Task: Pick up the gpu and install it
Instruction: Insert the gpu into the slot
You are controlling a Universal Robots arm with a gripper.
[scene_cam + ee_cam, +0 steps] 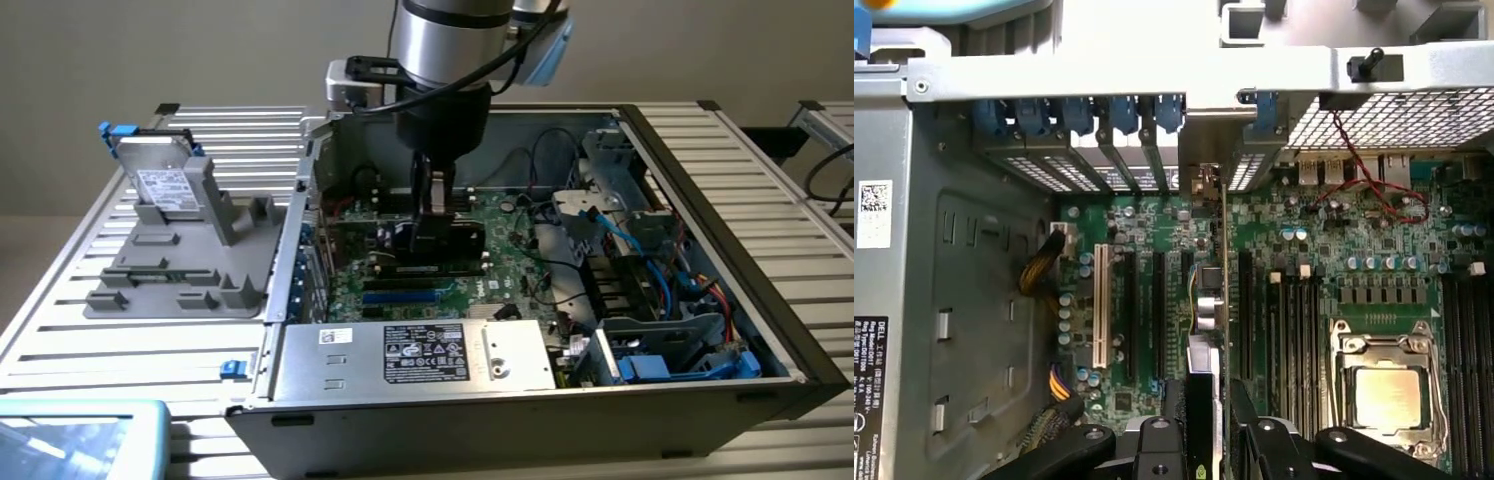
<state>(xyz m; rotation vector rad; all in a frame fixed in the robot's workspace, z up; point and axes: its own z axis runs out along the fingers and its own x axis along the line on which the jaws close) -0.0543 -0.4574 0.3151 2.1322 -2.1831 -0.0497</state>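
The open computer case point(747, 300) lies on the table with its large green motherboard point(1324, 230) facing up. My gripper point(434, 225) reaches down inside the case over the expansion slots. The gpu point(1225, 260) appears edge-on in the wrist view as a thin upright card. Its silver bracket point(1204, 170) lies at the case's rear wall, beside the blue slot latches point(1104, 115). My gripper point(1212, 440) is shut on the gpu, one finger on each side. The card stands in line with a black slot; I cannot tell whether it is seated.
A silver drive with a white label point(167, 185) leans in a grey holder point(174, 280) at the exterior view's left. The power supply point(427, 355) fills the case's near side. Cables point(641, 260) crowd the right bay. The CPU socket point(1384, 390) sits beside the memory slots.
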